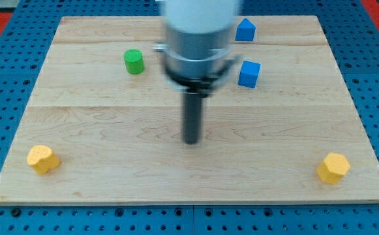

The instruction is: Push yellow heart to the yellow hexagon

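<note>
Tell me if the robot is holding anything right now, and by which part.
Nothing is held. My tip stands alone mid-board, touching no block, far from the yellow heart and the yellow hexagon.

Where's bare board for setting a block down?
Free: the bottom strip between the yellow heart and yellow hexagon, below my tip. Crowded: the top, with the green cylinder, blue cube and second blue block.

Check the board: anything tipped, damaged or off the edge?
Nothing stands out. Yellow heart, yellow hexagon, green cylinder and both blue blocks sit flat on the board; my tip touches none.
</note>
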{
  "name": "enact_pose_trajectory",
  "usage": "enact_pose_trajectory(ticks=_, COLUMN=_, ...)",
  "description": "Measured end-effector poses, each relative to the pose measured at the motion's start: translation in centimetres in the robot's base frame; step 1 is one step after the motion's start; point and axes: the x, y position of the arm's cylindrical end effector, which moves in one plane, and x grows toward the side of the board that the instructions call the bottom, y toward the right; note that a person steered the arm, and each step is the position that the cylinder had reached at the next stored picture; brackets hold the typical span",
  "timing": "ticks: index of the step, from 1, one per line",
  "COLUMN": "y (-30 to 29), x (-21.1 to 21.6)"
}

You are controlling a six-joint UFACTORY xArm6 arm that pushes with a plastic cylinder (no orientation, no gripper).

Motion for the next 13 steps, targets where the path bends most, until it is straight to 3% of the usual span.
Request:
enact_pose_trajectory(ticks=2, y=-22.0, x=-1.3)
enact_pose_trajectory(ticks=3, y=-25.4, x=-1.2)
enact_pose_trajectory(ticks=5, y=-24.0, x=5.2)
enact_pose_trajectory(ticks=6, y=-23.8, x=4.3)
enact_pose_trajectory(ticks=9, y=-15.6, x=4.1)
enact_pose_trajectory(ticks=11, y=-16.3, x=7.5)
enact_pose_trajectory(ticks=13, y=-12.8, x=5.9)
